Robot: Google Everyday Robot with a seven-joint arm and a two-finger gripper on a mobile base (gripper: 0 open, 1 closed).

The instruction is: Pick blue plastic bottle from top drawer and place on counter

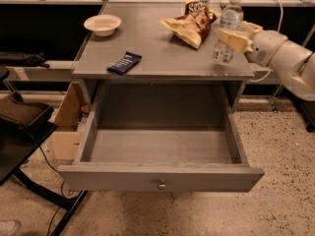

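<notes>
The blue plastic bottle (228, 24), clear with a white cap, stands upright over the right part of the counter (147, 41). Its base is at or just above the surface near the right rim. My gripper (232, 35) comes in from the right and is shut on the bottle around its middle, with tan fingers (231, 40) on its sides. The top drawer (160, 178) is pulled fully out below the counter. Its inside shows nothing in it.
On the counter are a white bowl (102, 23) at the back left, a dark blue snack bar wrapper (124, 63) near the front left, and a chip bag (192, 23) just left of the bottle. A cardboard box (66, 122) and a black stand (19, 127) are at the left.
</notes>
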